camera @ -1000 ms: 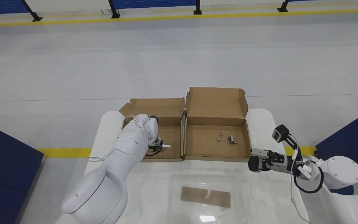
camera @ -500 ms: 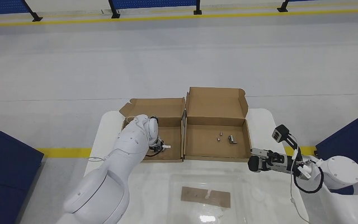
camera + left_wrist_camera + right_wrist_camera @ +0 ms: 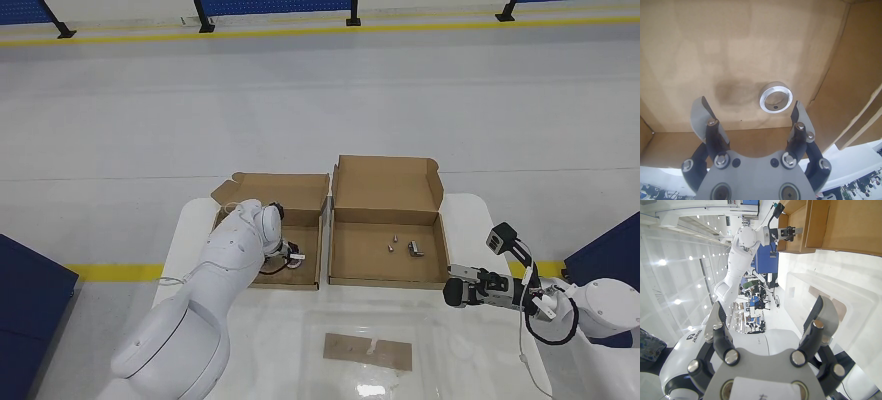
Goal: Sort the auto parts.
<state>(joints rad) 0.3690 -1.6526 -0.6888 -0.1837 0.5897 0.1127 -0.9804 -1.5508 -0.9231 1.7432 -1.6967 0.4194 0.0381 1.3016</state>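
Metal ring (image 3: 775,99) in left box (image 3: 734,47), near its wall

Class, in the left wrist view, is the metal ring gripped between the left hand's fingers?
No, the metal ring lies flat on the floor of the cardboard box, just beyond the open left hand.

Pretty bare hall tbh. Pale grey floor (image 3: 300,110) with a yellow line (image 3: 300,32) painted across the far side and another yellow stripe (image 3: 105,271) closer in. Blue barriers (image 3: 270,6) on black feet stand along that far line. Dark blue panels (image 3: 25,300) sit either side of the white table (image 3: 195,225). The right wrist view catches rows of round ceiling lights (image 3: 662,262) and some office chairs (image 3: 761,305).
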